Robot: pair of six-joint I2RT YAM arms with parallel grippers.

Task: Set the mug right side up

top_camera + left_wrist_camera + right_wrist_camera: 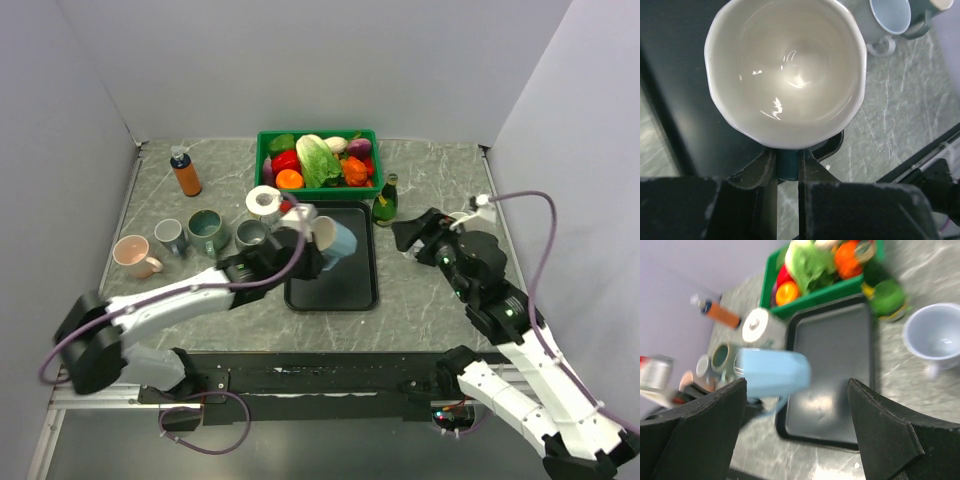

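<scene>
**Pale blue ceramic mug with a white glazed inside (338, 242), held on its side above the black rectangular tray (345, 292), mid-table.**

The mug is carried clear of the tray by the left gripper (303, 243), whose fingers are closed tight on the handle (788, 169). Only a thin strip of blue shows between them. The mouth is turned toward the left wrist, so the turn is judged about half done. The right gripper (408, 233) is spread wide with nothing in it, to the right of the tray. The mug is judged rigid, fairly light, slippery in its glaze and breakable if dropped. The handle is the sound hold, but the body may swing there, so a slow roll and a low set-down are advised.
</scene>
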